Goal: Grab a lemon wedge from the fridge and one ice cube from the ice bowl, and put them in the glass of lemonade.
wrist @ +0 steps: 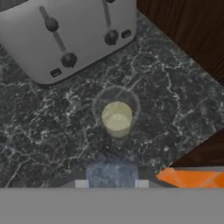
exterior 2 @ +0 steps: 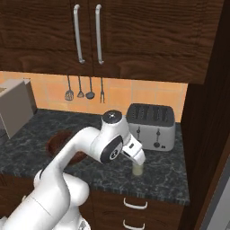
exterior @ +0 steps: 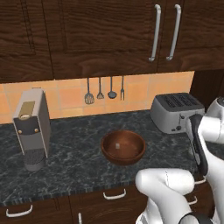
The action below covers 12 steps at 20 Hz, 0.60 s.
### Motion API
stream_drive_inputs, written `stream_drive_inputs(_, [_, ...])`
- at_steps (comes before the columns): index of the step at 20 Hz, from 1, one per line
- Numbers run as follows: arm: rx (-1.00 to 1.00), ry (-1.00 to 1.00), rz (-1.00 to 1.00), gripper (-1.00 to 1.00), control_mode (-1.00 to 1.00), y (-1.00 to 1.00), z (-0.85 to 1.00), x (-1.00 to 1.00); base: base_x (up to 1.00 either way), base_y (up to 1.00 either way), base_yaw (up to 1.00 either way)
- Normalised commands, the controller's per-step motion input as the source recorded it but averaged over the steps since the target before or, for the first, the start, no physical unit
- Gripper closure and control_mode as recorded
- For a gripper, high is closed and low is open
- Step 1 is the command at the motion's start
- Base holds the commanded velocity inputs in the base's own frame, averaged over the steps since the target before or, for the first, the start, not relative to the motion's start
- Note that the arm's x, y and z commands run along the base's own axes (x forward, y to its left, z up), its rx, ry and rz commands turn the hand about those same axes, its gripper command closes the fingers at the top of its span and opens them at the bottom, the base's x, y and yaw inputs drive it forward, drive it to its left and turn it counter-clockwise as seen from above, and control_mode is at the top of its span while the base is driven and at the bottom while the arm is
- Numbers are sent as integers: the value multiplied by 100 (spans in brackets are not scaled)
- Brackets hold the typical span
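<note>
From the left base view, the dark marbled table [exterior: 78, 144] ran under dark wood cabinets [exterior: 100, 35] and an orange tiled wall hung with four small utensils [exterior: 105, 89]; a grey coffee machine [exterior: 31, 127] stood far off to the left, the ice bowl [exterior: 124, 147] sat mid-table with a tiny pale ice cube [exterior: 117, 146] inside it, and the toaster [exterior: 177, 112] stood at the back right, with the white arm crossing in front of it. From the right base view, the claw [exterior 2: 137, 158] hung just above the glass of lemonade [exterior 2: 138, 169], which stood on the table just in front of the toaster [exterior 2: 151, 126]; the bowl [exterior 2: 63, 144] lay well to the claw's left, half hidden behind the arm, and a tall dark wood panel [exterior 2: 204, 117] closed the table's right end. From the hand view, the glass [wrist: 116, 116] lay straight below the claw, its pale yellow liquid ringed by a clear rim, with the toaster's [wrist: 70, 35] levers and knobs just beyond it. A blurred bluish-white cube [wrist: 112, 174] sat at the bottom of this view, where the claw's tips should rise, so the claw appeared clenched on the cube, though the tips themselves could not be made out.
</note>
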Motion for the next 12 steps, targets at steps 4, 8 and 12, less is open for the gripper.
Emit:
stream_drive_inputs(4, [5, 23, 0, 100, -100, -21, -7, 45, 0, 0, 0])
stream_drive_inputs(8, [3, 13, 0, 100, -100, -8, -33, 47, 0, 0, 0])
stream_drive_inputs(12, [13, 0, 0, 100, -100, -22, -51, 1, 0, 0, 0])
